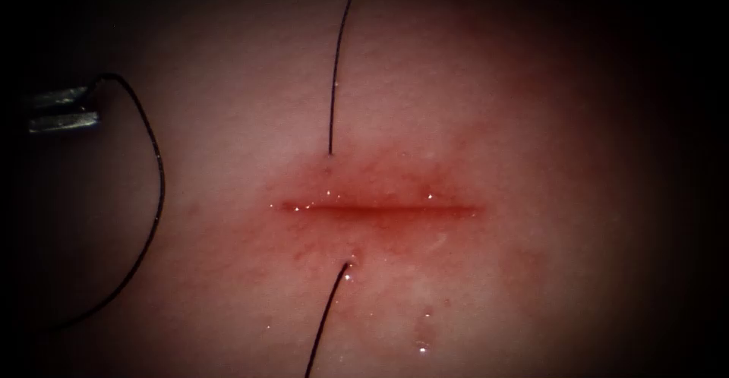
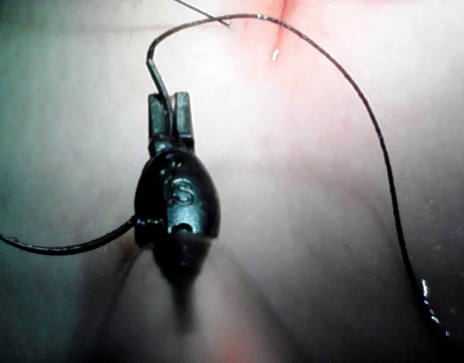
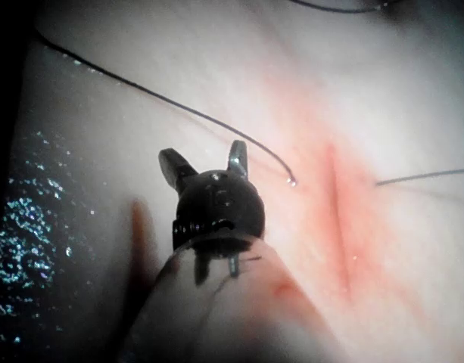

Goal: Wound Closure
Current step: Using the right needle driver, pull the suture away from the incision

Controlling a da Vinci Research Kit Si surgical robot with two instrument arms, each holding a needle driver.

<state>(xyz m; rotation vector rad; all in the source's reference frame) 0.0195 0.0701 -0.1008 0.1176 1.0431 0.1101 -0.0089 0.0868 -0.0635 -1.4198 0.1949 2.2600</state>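
Tissue [image 1: 531, 105] beneath; left pincer [image 1: 64, 109] clamped on thread [image 1: 156, 165], right pincer [image 3: 205, 168] agape, empty.

Thread [image 1: 332, 82] runs off the endoscope view's top edge.

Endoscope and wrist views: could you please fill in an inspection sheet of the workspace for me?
Surface: tissue with cut, red fluid around it.
Job's things: thread enters the tissue above the cut and leaves below it, near its left end.
Clutter: nothing seen.
Grippers: left tool shut on thread, left of the cut; right tool open, holds nothing.
Cables: nothing seen.
Surroundings: nothing seen.
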